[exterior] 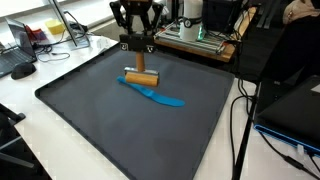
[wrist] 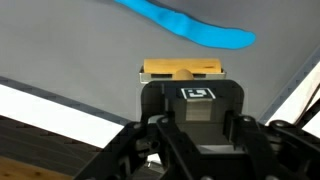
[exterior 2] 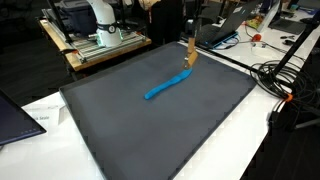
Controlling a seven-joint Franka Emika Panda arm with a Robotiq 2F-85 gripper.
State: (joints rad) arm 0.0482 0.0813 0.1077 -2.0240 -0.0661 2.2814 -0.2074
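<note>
- The white table (exterior: 25, 100) carries a dark grey mat (exterior: 90, 115) that covers most of its top. The mat is flat and even, and things set on it look more likely to stay put than to slide.
- Toward the mat's far side, the gripper (exterior: 137, 40) points straight down with its jaws drawn in on the upright handle of a wooden roller (exterior: 141, 77). In the wrist view the roller (wrist: 182, 69) lies crosswise right at the fingertips.
- The roller's underside hangs well clear of the mat.
- The roller looks light, stiff and dry, and not fragile. Bare wood should give the pads good friction.
- The best hold is probably across its upright handle, so it cannot pivot in the grip.
- The blue strip (exterior: 160, 95) lies flat on the mat, running toward the near right.
- The wrist view shows a band of mat between strip and roller. In both exterior views the strip's end looks close to the roller, but the two do not touch.
- The strip looks thin, smooth and probably bendy. Lying flat, it offers little edge to pinch.
- Black cables (exterior: 240, 125) hang off the mat's right edge, well apart from the roller.
</note>
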